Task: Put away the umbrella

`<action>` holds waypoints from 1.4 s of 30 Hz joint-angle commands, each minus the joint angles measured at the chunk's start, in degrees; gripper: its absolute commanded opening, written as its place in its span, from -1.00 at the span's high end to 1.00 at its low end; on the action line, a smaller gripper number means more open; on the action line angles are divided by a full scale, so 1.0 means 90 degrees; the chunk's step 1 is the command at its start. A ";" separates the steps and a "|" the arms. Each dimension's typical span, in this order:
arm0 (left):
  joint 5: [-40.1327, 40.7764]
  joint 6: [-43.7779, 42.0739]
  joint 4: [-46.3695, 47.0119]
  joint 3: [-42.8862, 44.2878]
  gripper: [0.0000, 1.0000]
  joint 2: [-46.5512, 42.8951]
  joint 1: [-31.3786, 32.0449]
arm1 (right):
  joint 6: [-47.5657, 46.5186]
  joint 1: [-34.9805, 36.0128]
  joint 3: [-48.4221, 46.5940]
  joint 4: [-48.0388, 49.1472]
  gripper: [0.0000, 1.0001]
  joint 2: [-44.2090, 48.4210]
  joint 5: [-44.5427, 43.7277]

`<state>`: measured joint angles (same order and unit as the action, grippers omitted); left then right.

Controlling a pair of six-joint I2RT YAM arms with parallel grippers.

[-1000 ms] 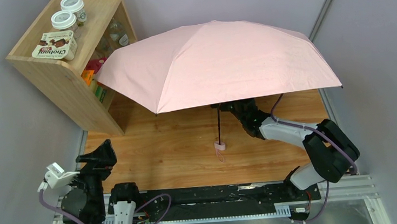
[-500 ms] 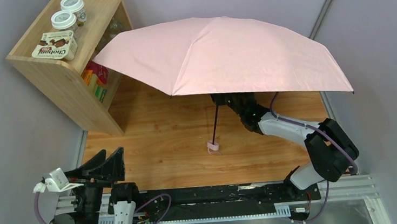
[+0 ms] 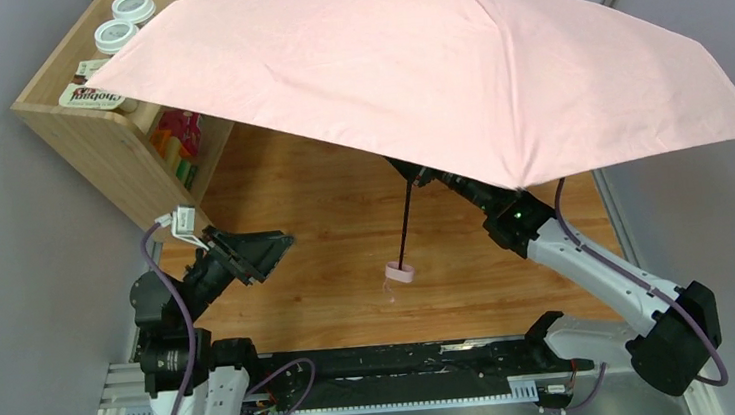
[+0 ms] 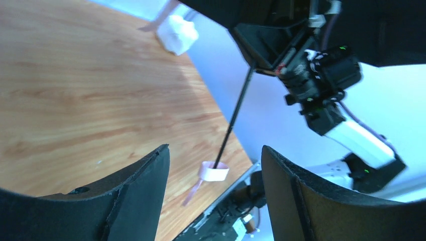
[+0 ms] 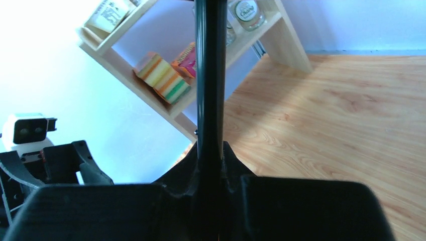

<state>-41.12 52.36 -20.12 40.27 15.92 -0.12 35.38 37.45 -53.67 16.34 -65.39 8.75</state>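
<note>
The open pale pink umbrella (image 3: 431,61) is held up high over the table, its canopy filling the top view. Its thin black shaft (image 3: 408,219) runs down to the small pink handle (image 3: 400,271) with a pink wrist loop (image 3: 389,288). My right gripper (image 3: 419,175) is shut on the shaft just under the canopy; the shaft (image 5: 211,75) fills the middle of the right wrist view. My left gripper (image 3: 281,243) is open and empty, raised at the left, pointing toward the handle (image 4: 213,171), which shows between its fingers, some way off.
A wooden shelf unit (image 3: 107,140) stands at the back left, with jars (image 3: 117,34) and a box on top and coloured packets (image 3: 176,134) inside; the canopy overlaps its top. A small white bag (image 4: 177,33) shows in the left wrist view.
The right arm has lifted the umbrella higher, so the canopy looks larger and now overlaps the shelf. The left arm has risen from its base and swung toward the handle.
</note>
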 commanded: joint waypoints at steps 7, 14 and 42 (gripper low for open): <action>-0.0336 0.0542 0.2519 0.0251 -0.44 0.1198 0.1260 | 0.0620 0.0009 -0.0238 0.0841 1.00 0.0205 0.0609; 0.1872 -0.1246 0.2196 0.0955 -0.37 0.3229 0.4807 | 0.0805 -0.0001 -0.0287 0.0948 1.00 0.0156 0.0960; 0.2626 -0.1462 0.2685 0.1502 0.28 0.5262 0.6117 | 0.1500 0.0028 0.0319 0.1604 1.00 0.0869 0.1254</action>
<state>-19.49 41.23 4.71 51.88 63.35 54.59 50.30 37.45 -49.50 25.12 -60.53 19.18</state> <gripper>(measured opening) 0.400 0.114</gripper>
